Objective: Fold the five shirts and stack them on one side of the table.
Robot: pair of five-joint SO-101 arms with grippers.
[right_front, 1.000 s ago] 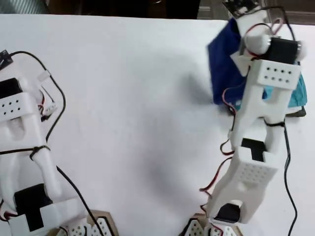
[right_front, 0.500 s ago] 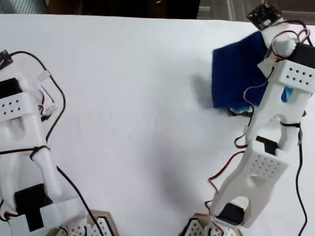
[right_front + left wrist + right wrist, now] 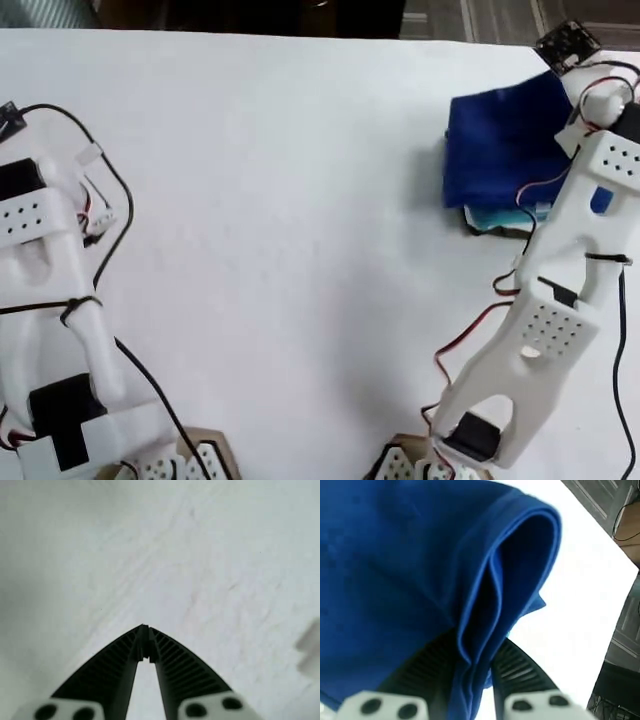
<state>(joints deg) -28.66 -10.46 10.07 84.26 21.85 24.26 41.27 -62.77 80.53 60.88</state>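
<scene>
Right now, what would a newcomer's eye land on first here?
The folded blue shirt stands out at the far right side of the white table, lying over a teal garment. The right end effector is clamped on a fold at the shirt's edge. On the opposite side, the left end effector is shut over bare tabletop.

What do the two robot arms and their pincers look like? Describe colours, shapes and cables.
The left arm and right arm are white plastic shells with rows of small holes and black motor blocks; red wires and black cables run along them. The left pincer and right pincer have black ribbed fingers on white bases with round holes.
</scene>
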